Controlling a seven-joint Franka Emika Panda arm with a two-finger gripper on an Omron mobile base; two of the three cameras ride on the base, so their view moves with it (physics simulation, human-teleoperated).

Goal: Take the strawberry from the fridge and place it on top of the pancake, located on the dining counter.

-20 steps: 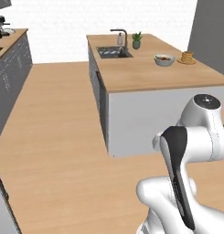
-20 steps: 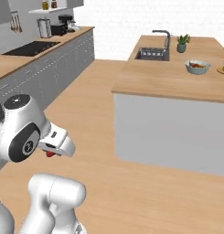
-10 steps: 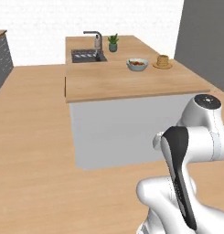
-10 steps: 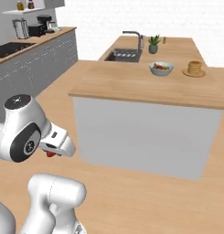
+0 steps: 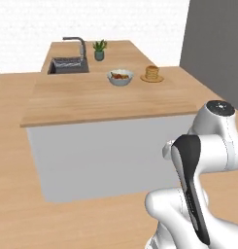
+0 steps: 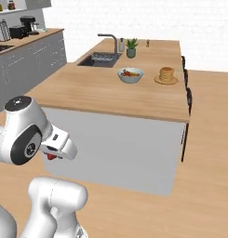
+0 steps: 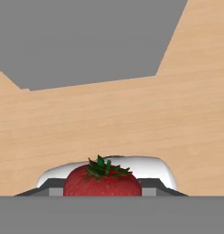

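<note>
While the arm folds low at the 4 o'clock corner of the left base view, the bench [image 5: 106,99] spreads ahead, with the pancake [image 5: 151,73] at about 1 o'clock near its far right edge. A bowl of fruit [image 5: 120,77] sits just to the pancake's 9 o'clock, and a sink [image 5: 68,64] and a potted plant [image 5: 99,49] stand farther back.

From the right base view, the pancake [image 6: 166,74] lies toward 1 o'clock on the bench, well apart from the hand [image 6: 52,155], which hangs at 8 o'clock with a spot of red under it.

Seen from the hand view, the strawberry [image 7: 102,182] sits at 6 o'clock, leaves up, pinched in the hand above the wooden floor [image 7: 113,119].
</note>
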